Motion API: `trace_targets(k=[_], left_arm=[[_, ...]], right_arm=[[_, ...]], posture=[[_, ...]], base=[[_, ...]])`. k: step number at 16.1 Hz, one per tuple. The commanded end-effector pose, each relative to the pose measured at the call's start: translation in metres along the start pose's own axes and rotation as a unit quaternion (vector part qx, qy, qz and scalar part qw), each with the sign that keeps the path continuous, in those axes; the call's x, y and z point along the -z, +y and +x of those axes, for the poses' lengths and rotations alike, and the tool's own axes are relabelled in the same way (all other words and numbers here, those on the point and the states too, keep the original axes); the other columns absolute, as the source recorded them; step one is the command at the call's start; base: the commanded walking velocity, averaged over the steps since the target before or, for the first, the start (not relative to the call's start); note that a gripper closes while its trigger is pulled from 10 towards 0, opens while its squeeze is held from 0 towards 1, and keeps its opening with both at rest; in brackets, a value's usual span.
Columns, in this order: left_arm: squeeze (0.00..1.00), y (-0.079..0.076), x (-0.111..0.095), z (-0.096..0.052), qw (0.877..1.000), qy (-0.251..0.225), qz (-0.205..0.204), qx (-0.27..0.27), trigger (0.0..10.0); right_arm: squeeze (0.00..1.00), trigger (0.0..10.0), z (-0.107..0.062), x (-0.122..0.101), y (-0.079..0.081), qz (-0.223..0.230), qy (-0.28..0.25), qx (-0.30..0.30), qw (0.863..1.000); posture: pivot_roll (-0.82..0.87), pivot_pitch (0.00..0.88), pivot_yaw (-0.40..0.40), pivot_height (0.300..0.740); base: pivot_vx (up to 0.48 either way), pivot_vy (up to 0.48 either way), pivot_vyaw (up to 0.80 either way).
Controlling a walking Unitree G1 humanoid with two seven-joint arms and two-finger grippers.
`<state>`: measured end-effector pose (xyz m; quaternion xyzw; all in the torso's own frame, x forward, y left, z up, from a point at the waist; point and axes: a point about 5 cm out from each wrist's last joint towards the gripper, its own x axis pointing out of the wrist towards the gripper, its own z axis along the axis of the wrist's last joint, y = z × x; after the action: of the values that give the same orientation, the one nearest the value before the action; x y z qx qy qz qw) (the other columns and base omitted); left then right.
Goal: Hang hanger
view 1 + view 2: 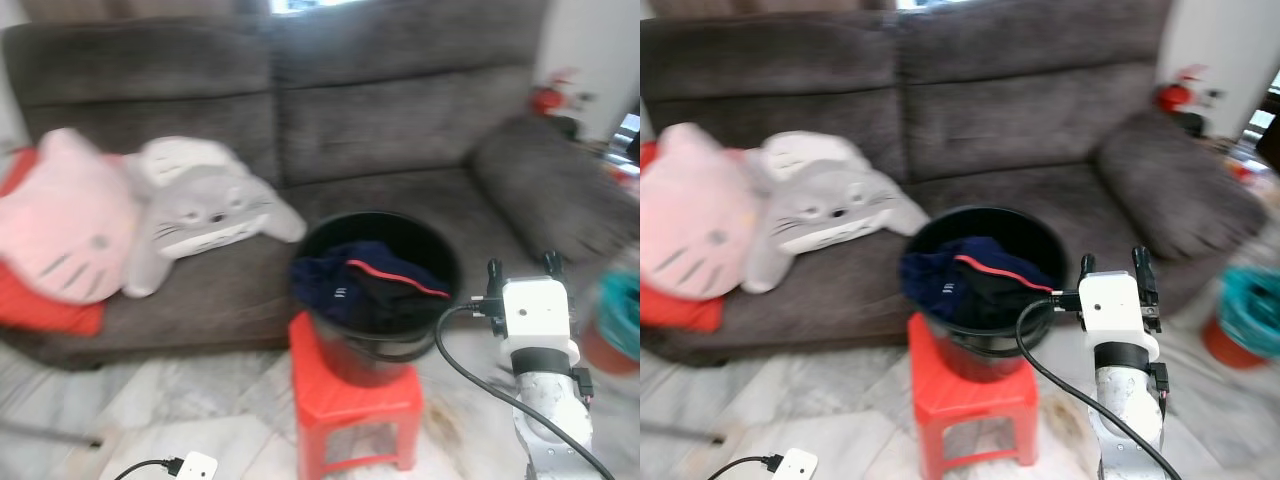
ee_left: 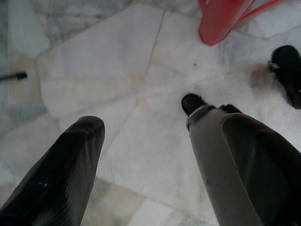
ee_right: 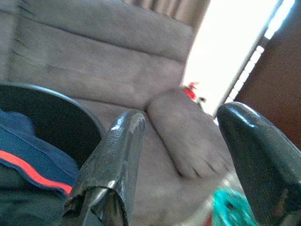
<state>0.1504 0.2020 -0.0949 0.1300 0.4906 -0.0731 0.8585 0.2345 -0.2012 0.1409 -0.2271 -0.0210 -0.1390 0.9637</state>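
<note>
Approach step. Black bucket [image 1: 380, 290] of dark clothes [image 1: 365, 285] on red stool [image 1: 350, 400]; hanger not identifiable. Right gripper [image 1: 521, 267] beside bucket, fingers spread, empty. Left gripper [image 2: 160, 155] spread, idle over floor. Next: locate hanger.

A wide dark grey fabric sofa [image 1: 400, 110] is stretching across the room in front of me. A pink cat-face plush cushion [image 1: 60, 220] is lying on its seat at my left, over a flat red cushion [image 1: 40, 315], and a grey and white plush toy [image 1: 205, 210] is leaning against the pink one. A black round plastic bucket [image 1: 400, 345] is sitting on a small red plastic stool [image 1: 350, 405] on the pale marble tile floor [image 1: 200, 420], just before the sofa. Dark navy clothing with a red stripe [image 1: 365, 280] is lying bunched inside the bucket. My white left gripper with a black cord [image 1: 195, 467] is over the floor. A blurred teal basket-like object [image 1: 620, 310] is standing at my far right.
</note>
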Motion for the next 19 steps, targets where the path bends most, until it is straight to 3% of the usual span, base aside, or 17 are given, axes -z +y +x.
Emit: trace_targets(k=[1, 7, 10, 13, 19], left_arm=[[0.00, 0.0025, 0.0021, -0.0005, 1.000, 0.006, -0.009, -0.004, 10.0], [0.00, 0.0030, 0.0022, -0.0005, 1.000, 0.007, -0.005, -0.003, 10.0], [0.00, 0.0031, 0.0020, -0.0005, 1.000, 0.007, -0.006, -0.003, 10.0], [0.00, 0.0032, 0.0022, -0.0005, 1.000, 0.008, -0.006, -0.003, 10.0], [0.00, 0.0039, 0.0015, -0.0003, 1.000, 0.007, -0.004, -0.010, 10.0]], right_arm=[[0.00, 10.0, -0.0001, -0.0054, 0.0006, 0.005, -0.010, -0.001, 1.000], [0.00, 10.0, -0.0007, -0.0104, 0.0041, 0.014, -0.019, -0.004, 1.000], [0.00, 10.0, 0.0011, -0.0073, 0.0057, 0.048, 0.002, 0.000, 0.999], [0.00, 10.0, 0.0021, -0.0075, 0.0049, 0.042, 0.000, 0.000, 0.999], [0.00, 10.0, 0.0023, -0.0131, 0.0097, 0.037, -0.016, -0.032, 0.999]], posture=[[-0.27, 0.000, 0.052, 0.740], [-0.26, 0.000, 0.056, 0.740], [-0.26, 0.000, 0.056, 0.740], [-0.26, 0.000, 0.058, 0.740], [-0.26, 0.000, 0.057, 0.740]], base=[[0.000, 0.000, 0.00], [0.081, 0.000, 0.00], [0.245, 0.000, -0.70], [0.246, 0.000, -0.80], [0.041, 0.000, 0.00]])
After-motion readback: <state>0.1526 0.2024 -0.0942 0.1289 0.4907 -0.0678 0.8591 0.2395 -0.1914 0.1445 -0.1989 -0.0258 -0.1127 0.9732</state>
